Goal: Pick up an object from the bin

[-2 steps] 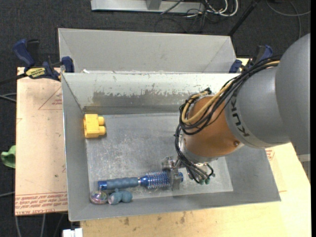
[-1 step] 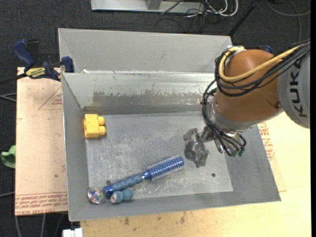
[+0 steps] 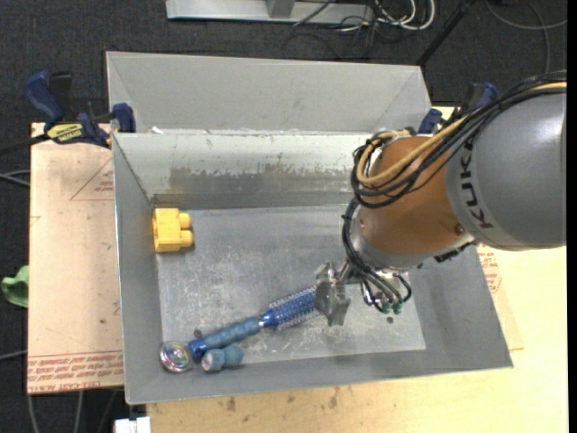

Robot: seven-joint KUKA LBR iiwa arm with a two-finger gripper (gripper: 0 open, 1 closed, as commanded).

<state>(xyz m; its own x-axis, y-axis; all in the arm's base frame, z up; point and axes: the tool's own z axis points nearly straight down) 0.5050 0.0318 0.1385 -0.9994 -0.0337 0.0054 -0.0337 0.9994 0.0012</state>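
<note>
Covering blue brush tip, jaws indistinct

Bright, even light from above; bin walls pale, mild sheen on arm shell; floor dark.

Grey metal bin, floor scuffed with pale scratches, dark streaky band along the back wall. Plain yellow toy block near the left wall. By the front edge, hairbrush: blue handle, deeper blue bristle head with white flecks. Clear silvery ball in the front-left corner, dull blue-grey piece beside it. Bare grey metal gripper. Orange-brown wrist cover; silver-grey arm, black lettering.
</note>
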